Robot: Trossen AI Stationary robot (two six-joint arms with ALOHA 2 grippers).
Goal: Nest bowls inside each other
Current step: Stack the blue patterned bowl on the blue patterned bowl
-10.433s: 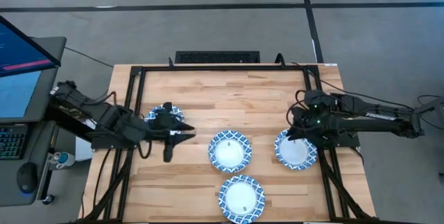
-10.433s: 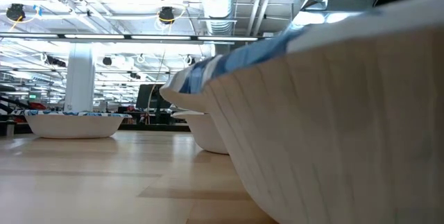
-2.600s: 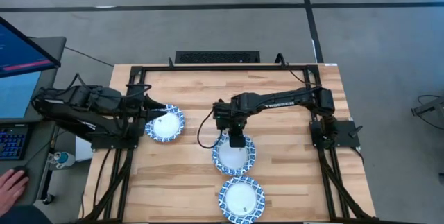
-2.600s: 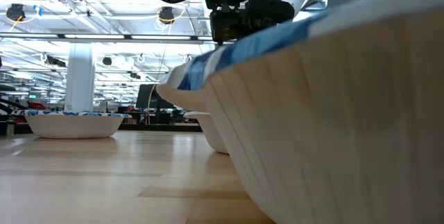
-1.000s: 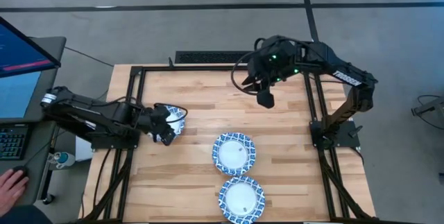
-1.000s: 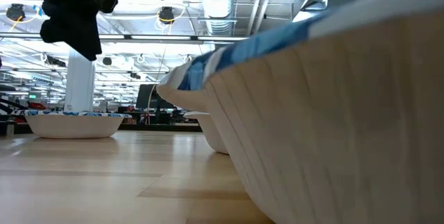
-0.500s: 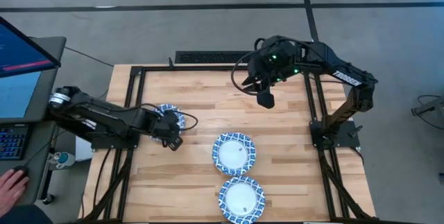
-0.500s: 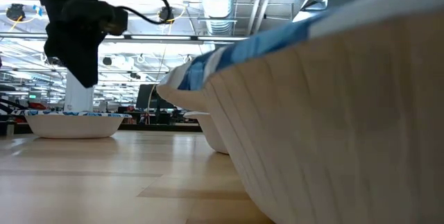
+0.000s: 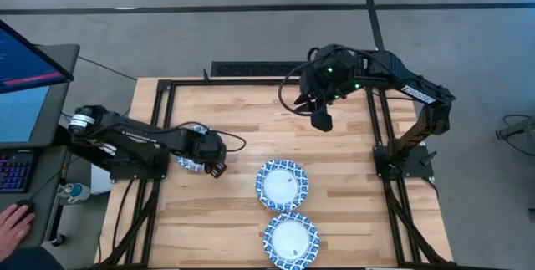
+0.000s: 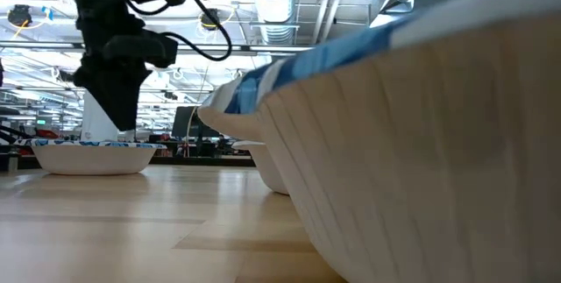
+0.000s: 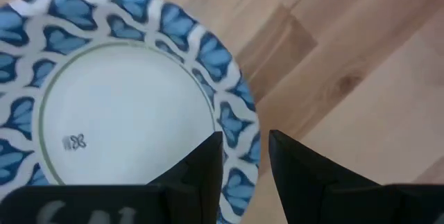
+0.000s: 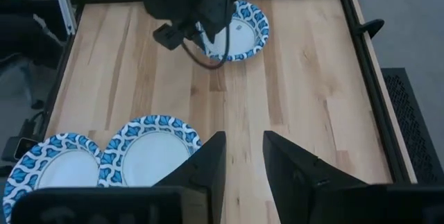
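Note:
Three blue-and-white bowls show, each resting on its base on the wooden table. One lies at the left (image 9: 189,145), one in the middle (image 9: 281,184) and one near the front edge (image 9: 292,238). My left gripper (image 9: 215,167) hangs just above the left bowl's right rim (image 11: 239,137). It is open, with one finger (image 11: 198,175) over the inside and one (image 11: 302,175) over the outside. In the low view it (image 10: 118,121) stands a little above that bowl (image 10: 92,156). My right gripper (image 9: 320,121) is raised over the table's far middle, slightly open and empty (image 12: 243,161).
A black metal frame (image 9: 159,136) runs around the table. Bare wood lies between the left bowl and the middle bowl and across the right half of the table. A person's hand (image 9: 12,220) rests by a keyboard off the table's left side.
My left gripper has come down toward the left bowl's right rim. The bowl at the table's right is no longer there; the other bowls lie about where they were.

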